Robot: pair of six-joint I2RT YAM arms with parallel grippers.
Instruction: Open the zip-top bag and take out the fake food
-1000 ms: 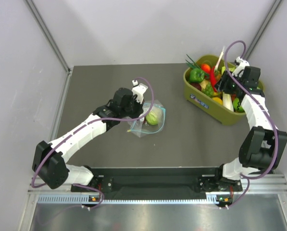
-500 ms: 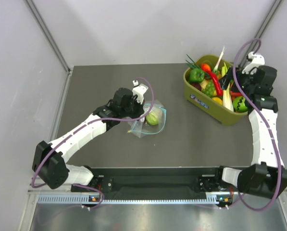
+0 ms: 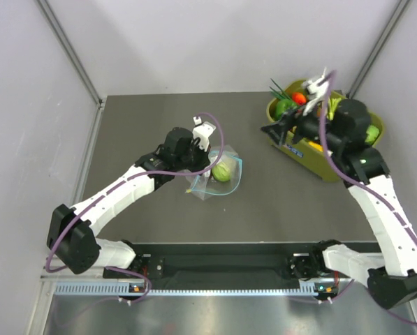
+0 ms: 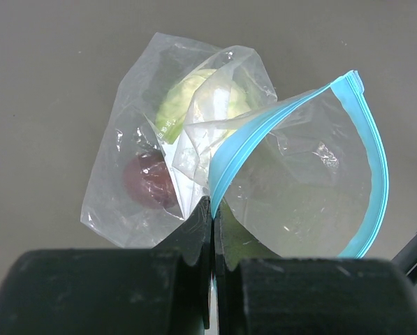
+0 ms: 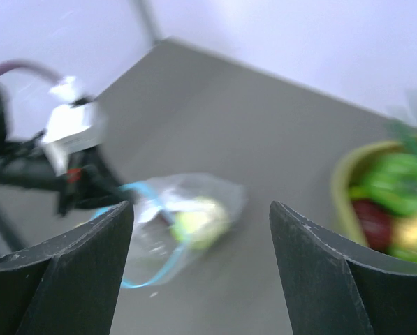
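The left gripper (image 4: 211, 209) is pinching one lip of the zip-top bag (image 4: 285, 188) with its jaws closed tight on the plastic, right where the teal zip strip (image 4: 376, 160) begins. The bag is lying on the grey table (image 3: 159, 118), and its strip is bowing out into a wide loop, so the opening step looks done. The removal is not: the pale green cabbage (image 4: 187, 101) is sitting inside toward the closed end, with a dark red piece (image 4: 149, 178) beside it. The right gripper (image 5: 201, 209) is hanging above the table near the left rim of the olive-green tub (image 3: 313, 157), jaws spread wide and carrying nothing. Reaching in and lifting out both pieces is what appears to be left.
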